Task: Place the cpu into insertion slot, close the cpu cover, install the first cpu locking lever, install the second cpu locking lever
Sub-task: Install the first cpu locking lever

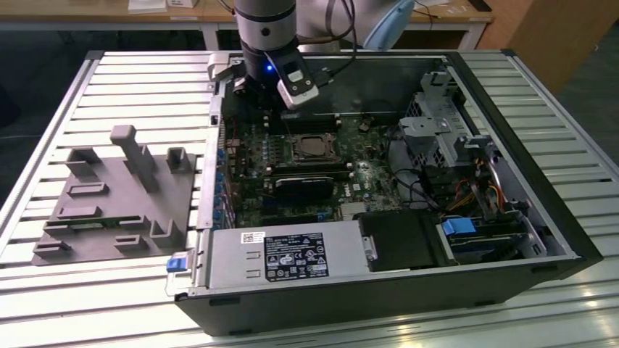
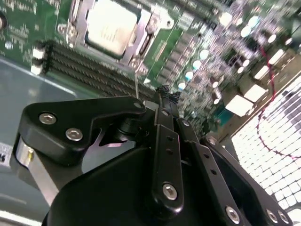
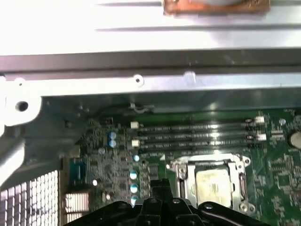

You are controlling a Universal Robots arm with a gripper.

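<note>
A picture edge clips the cpu (image 2: pixel 110 28) in the second wrist view, where a thin metal rod (image 2: pixel 136 80) vanishes behind my gripper (image 2: pixel 164 92). In the first wrist view my gripper covers one edge of the cpu cover (image 3: pixel 182 181).

Silvery cpu (image 3: pixel 212 184) in insertion slot (image 3: pixel 209 165)

no legible print

the black label (image 1: pixel 295 256) on the power supply box (image 1: pixel 227 262) carries white marks (too small to make out). the white sticker (image 1: pixel 252 236) beside it and faint etching on the cpu (image 2: pixel 109 27) are equally unreadable.
</note>
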